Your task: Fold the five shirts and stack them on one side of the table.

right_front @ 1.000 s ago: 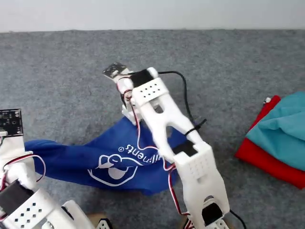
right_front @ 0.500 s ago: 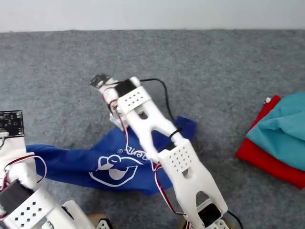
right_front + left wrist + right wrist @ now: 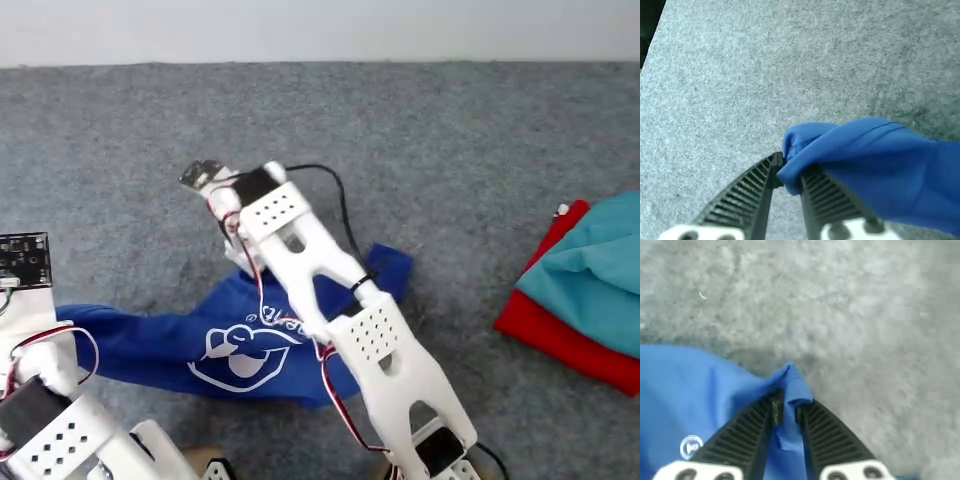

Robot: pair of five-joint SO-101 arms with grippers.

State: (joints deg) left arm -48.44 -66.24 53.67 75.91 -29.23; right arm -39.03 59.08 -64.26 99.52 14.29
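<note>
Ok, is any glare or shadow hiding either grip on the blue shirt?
No. Left wrist view: even light, blue shirt plain between the fingers, soft shadow on the mat beside it. Right wrist view: its corner unshaded, no glare.

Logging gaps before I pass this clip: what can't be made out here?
High view: the right arm covers the middle of the blue shirt, hiding its folds.
High view: the teal shirt covers most of the red shirt; the frame edge cuts both, so anything beneath is hidden.
Wrist views: how much cloth the left gripper and right gripper pinch, hidden between their fingers.
</note>
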